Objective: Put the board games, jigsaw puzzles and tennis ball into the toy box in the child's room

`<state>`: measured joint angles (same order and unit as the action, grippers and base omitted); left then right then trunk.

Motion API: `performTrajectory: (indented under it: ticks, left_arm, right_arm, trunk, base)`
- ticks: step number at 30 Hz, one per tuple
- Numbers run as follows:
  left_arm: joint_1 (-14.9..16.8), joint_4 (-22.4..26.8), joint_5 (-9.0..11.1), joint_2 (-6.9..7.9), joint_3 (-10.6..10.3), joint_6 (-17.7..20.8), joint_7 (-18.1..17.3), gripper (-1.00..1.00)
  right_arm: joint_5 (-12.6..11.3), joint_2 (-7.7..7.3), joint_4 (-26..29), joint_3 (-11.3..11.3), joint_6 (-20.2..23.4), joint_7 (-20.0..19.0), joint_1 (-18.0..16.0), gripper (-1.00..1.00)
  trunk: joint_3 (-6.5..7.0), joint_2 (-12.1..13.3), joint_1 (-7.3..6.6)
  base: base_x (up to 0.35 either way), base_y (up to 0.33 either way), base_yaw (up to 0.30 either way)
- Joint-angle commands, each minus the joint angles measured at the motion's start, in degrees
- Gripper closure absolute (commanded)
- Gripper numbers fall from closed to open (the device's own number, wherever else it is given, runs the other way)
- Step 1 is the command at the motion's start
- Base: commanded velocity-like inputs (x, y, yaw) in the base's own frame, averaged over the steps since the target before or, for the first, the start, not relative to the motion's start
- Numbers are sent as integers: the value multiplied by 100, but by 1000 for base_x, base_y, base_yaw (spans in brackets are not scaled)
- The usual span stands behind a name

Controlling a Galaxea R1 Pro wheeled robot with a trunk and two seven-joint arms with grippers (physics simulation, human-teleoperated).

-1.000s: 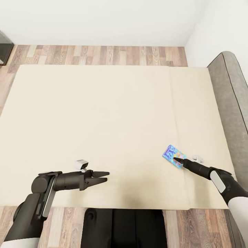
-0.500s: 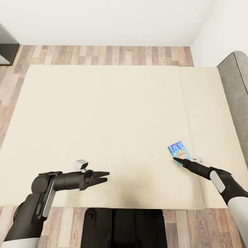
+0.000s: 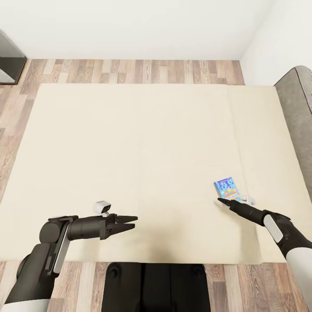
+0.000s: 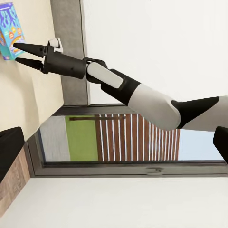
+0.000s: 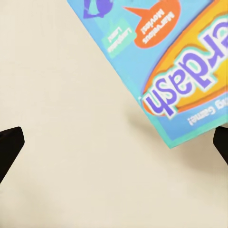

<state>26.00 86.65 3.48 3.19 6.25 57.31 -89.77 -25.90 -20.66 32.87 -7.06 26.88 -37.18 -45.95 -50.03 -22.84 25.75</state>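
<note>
Nearest the robot's base, the black left gripper (image 3: 130, 222) hangs low over the near part of the broad, flat cream bed (image 3: 143, 143), its two pointed fingers slightly parted and grasping nothing. To the robot's right, the black right gripper (image 3: 224, 201) reaches forward with its tips just at the near edge of the small blue board game box (image 3: 227, 189). In the left wrist view that right gripper (image 4: 20, 53) shows both fingers spread apart, empty, their points beside the box (image 4: 9, 29).

The small board game (image 5: 161, 61) lies flat on the mattress, close to the seam between the bed's two panels and on its left-hand side. It is a thin rectangle with a turquoise border, a blue face, an orange oval carrying purple lettering that ends in "rdash", and an orange speech bubble with small white text.

Beyond the bed runs a strip of wood-plank floor (image 3: 130, 71), then a plain white wall (image 3: 130, 26). A grey padded headboard (image 3: 299, 104) edges the bed on the right.
</note>
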Motion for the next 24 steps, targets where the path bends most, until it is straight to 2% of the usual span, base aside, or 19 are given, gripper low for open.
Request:
performTrajectory:
  ticks: [1,8,24]
  left_arm:
    - [1,1,-4,3,-1,61,-23,-100]
    - [1,2,-5,-1,0,61,-23,-100]
    - [1,1,-5,-3,7,61,-23,-100]
  right_arm:
    - [-33,1,1,-14,46,-8,-2,-100]
    - [-32,1,1,-14,46,-8,-3,-100]
    - [-32,1,1,-14,46,-8,-2,-100]
  trunk:
    - [3,-8,4]
    - [24,-8,4]
    - [25,-8,4]
  base:
    - [0,0,-5]
    - [0,-31,-1]
    - [0,-154,0]
